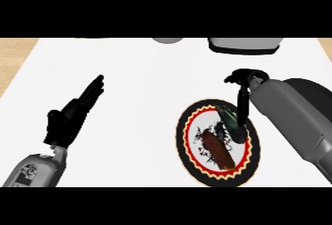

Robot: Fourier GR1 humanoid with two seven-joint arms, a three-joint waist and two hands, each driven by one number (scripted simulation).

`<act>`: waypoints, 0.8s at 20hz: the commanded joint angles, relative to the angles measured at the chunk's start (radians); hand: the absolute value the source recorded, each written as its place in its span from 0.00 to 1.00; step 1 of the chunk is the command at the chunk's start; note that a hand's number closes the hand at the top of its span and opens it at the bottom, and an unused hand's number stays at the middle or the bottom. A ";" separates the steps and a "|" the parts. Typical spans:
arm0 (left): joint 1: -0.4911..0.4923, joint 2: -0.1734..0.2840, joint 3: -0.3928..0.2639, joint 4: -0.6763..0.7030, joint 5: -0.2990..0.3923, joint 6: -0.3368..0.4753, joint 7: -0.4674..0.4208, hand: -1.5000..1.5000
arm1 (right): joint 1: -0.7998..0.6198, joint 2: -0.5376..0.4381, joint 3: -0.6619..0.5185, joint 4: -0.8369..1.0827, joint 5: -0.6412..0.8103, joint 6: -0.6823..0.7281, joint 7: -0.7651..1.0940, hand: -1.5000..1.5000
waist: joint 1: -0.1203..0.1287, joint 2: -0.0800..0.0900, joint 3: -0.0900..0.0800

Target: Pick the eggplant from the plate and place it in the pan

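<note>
- The eggplant (218, 150), a dark, greenish oblong, lies on the plate (194, 169), slanting from far-left to near-right.
- The plate (black rim, red zigzag ring, white centre) sits on the white desk (142, 88), right of middle.
- The right hand (242, 115) reaches down over the plate's far right part, fingers just beside the eggplant, not yet closed round it.
- The left hand (73, 115) rests at the left, fingers straight.
- A pan (245, 45) shows at the far edge.

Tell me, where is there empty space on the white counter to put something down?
Bare counter lies between the left hand and the plate, and beyond both toward the far edge. It is crowded at the right, where the right hand hangs over the plate and the eggplant.
</note>
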 commanded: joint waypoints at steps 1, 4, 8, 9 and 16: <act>-0.004 -0.025 0.008 0.027 -0.004 0.010 -0.005 0.50 | -0.091 0.101 -0.003 0.129 -0.037 0.176 0.101 0.00 | -0.008 0.001 0.001; 0.010 0.018 0.038 -0.027 0.009 -0.023 0.029 0.50 | -0.146 0.191 -0.047 0.178 -0.066 0.206 0.195 0.00 | -0.019 -0.006 0.001; 0.064 -0.031 0.013 -0.027 -0.038 0.012 -0.004 0.50 | -0.152 0.234 -0.041 0.179 -0.027 0.205 0.250 0.00 | -0.030 -0.009 0.001; 0.002 -0.021 0.050 0.000 -0.024 -0.005 0.019 0.50 | -0.161 0.180 -0.035 0.222 0.021 0.216 0.149 0.00 | -0.029 -0.004 0.002; 0.059 -0.027 0.069 0.009 -0.032 -0.048 -0.033 0.50 | -0.089 0.230 -0.007 0.213 0.128 0.156 0.135 0.00 | -0.035 -0.005 0.002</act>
